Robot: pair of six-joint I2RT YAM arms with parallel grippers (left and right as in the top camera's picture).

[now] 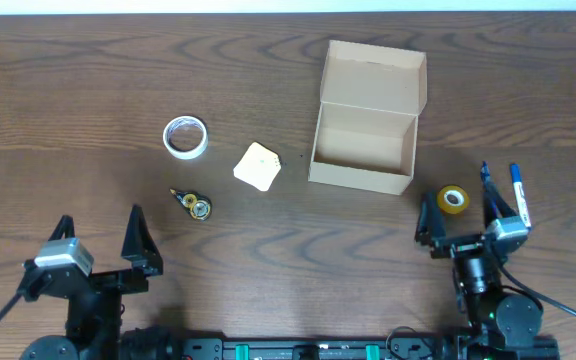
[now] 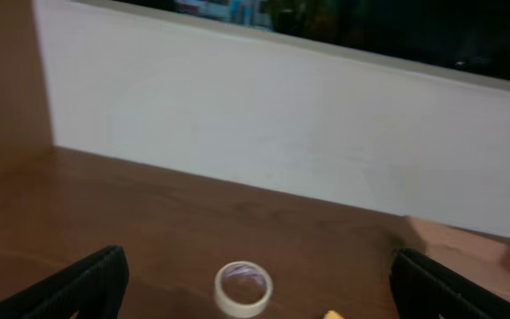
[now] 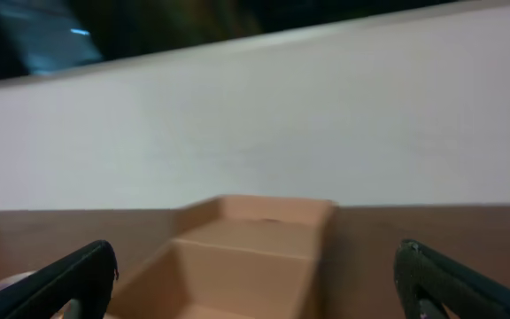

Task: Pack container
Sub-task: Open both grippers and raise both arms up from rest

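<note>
Container [image 1: 366, 125] on desk [image 1: 68, 80], right of centre, flap lid up. Cream pad [image 1: 258, 166] just left of it. Left end effector [image 1: 100, 222] spread wide. Right end effector [image 1: 458, 215] spread wide, yellow tape roll [image 1: 453, 199] close by.

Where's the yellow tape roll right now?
Overhead view, right side: the yellow tape roll lies flat just off the container's near-right corner, not touching it.

Container [image 1: 368, 115] open on top; yellow tape roll [image 1: 454, 199] lies near its front right corner; cream pad [image 1: 258, 166] left.
</note>
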